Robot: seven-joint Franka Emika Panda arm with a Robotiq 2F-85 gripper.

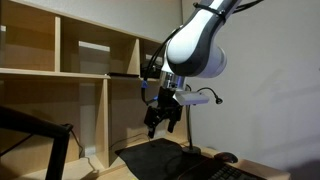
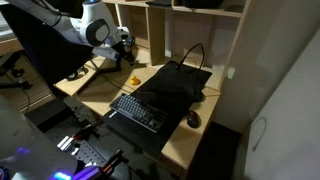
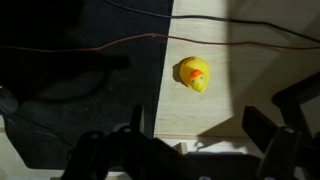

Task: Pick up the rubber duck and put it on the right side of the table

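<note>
The duck (image 3: 194,74) sits on the bare wood of the surface (image 3: 265,95), just right of the edge of the black mat (image 3: 70,110) and a little above the middle of the wrist view. Seen from above it is a rounded yellow shape. Its long axis runs slightly from upper left to lower right. An orange patch shows near its middle, but I cannot tell for sure which way the beak points.

The jaws stand apart. Their dark fingers (image 3: 268,130) come in at lower left and lower right of the wrist view, and the duck lies above the gap between them, untouched. A thin red cable (image 3: 100,45) crosses mat and wood above the duck and is clear of it.

In an exterior view the duck (image 2: 135,81) is a small yellow spot left of centre, beside the mat (image 2: 175,85) and above the keyboard (image 2: 138,110). The arm (image 2: 95,28) reaches in from the upper left. The key legends are too small to read. In an exterior view the arm (image 1: 195,45) holds the jaws in the air over the mat (image 1: 165,158).
</note>
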